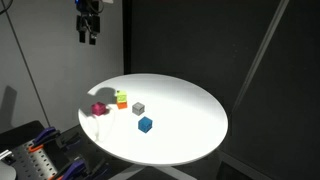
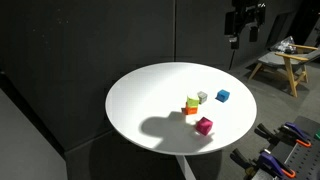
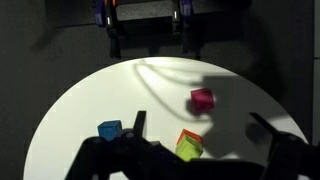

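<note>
My gripper (image 1: 88, 34) hangs open and empty high above the far edge of a round white table (image 1: 190, 105); both exterior views show it (image 2: 236, 38). On the table are a magenta cube (image 1: 97, 110), a yellow-green cube stacked on an orange one (image 1: 121, 99), a grey cube (image 1: 138, 108) and a blue cube (image 1: 145, 124). In the wrist view the gripper's dark fingers (image 3: 190, 162) spread wide along the bottom edge. Above them lie the magenta cube (image 3: 202, 99), the green-on-orange stack (image 3: 188, 146) and the blue cube (image 3: 110, 130). Nothing touches the gripper.
Black curtains surround the table. Clamps and tools with orange handles lie on a lower stand beside the table (image 1: 40, 152) (image 2: 278, 150). A wooden armchair (image 2: 285, 60) stands in the background. The arm casts a shadow (image 2: 165, 128) on the table beside the cubes.
</note>
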### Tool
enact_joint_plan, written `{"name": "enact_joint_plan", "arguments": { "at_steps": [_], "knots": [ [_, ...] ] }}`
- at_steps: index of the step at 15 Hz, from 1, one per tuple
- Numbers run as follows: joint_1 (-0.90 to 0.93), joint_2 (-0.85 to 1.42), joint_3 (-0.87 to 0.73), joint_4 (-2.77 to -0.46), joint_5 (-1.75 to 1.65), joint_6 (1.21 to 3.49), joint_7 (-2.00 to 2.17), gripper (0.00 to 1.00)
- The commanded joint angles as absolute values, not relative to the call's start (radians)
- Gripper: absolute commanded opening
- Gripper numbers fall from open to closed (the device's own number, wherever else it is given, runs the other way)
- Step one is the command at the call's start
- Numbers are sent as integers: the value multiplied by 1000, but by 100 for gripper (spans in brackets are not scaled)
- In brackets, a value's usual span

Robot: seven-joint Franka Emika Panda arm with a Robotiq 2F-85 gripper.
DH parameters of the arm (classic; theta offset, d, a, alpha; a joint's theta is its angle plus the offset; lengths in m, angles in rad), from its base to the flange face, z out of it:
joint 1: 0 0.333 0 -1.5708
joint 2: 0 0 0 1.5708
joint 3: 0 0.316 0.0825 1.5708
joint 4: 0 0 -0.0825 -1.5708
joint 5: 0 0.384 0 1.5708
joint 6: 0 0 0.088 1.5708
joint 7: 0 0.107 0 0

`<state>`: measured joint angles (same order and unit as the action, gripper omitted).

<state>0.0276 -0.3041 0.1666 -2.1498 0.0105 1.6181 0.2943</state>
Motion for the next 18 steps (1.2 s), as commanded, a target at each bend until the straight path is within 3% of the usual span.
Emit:
{"name": "enact_joint_plan", "arguments": {
  "at_steps": [1, 18],
  "knots": [
    [41, -303, 155, -2147, 7, 1616, 297, 100],
    [38, -250, 117, -2172, 25, 1802, 251, 100]
  ]
}}
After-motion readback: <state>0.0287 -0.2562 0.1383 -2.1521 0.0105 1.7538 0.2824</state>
